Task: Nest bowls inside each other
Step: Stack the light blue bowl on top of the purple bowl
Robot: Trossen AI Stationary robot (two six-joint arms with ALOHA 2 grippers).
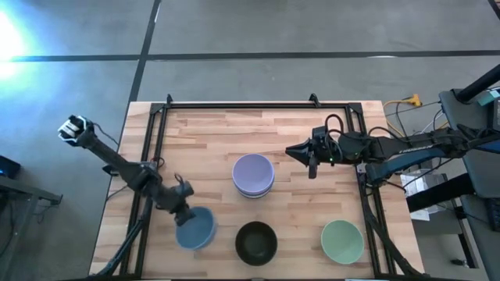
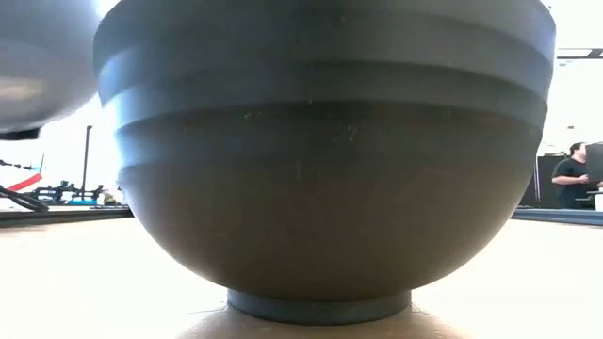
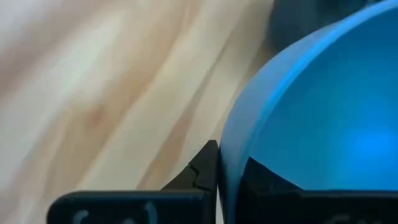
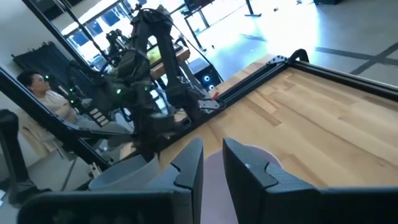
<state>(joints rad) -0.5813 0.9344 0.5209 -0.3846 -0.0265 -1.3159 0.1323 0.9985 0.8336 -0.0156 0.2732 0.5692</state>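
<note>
A blue bowl point(image 1: 197, 229) is at the table's near left, with my left gripper point(image 1: 186, 212) shut on its rim. In the low view its underside point(image 2: 38, 66) shows above the table top. A stack topped by a lavender bowl point(image 1: 253, 173), with a white rim under it, stands mid-table. A black bowl point(image 1: 256, 242) sits on its foot at the near edge and fills the low view point(image 2: 320, 169). A pale green bowl point(image 1: 342, 240) sits near right. My right gripper point(image 1: 310, 161) hovers right of the lavender stack, its fingers point(image 4: 189, 165) a narrow gap apart, touching nothing. My left gripper point(image 3: 227, 165) pinches the blue bowl's point(image 3: 323, 112) rim point(image 3: 227, 140) on the side toward the table's left. One finger is outside the wall point(image 3: 205, 168) and one inside the hollow point(image 3: 267, 180). It comes slanting down from the left.
Black rails point(image 1: 258, 104) frame the wooden table's far edge and sides. Bare wood lies across the far half and between the bowls. People show in the room beyond: one in the low view point(image 2: 570, 174) and one in the right wrist view point(image 4: 37, 87).
</note>
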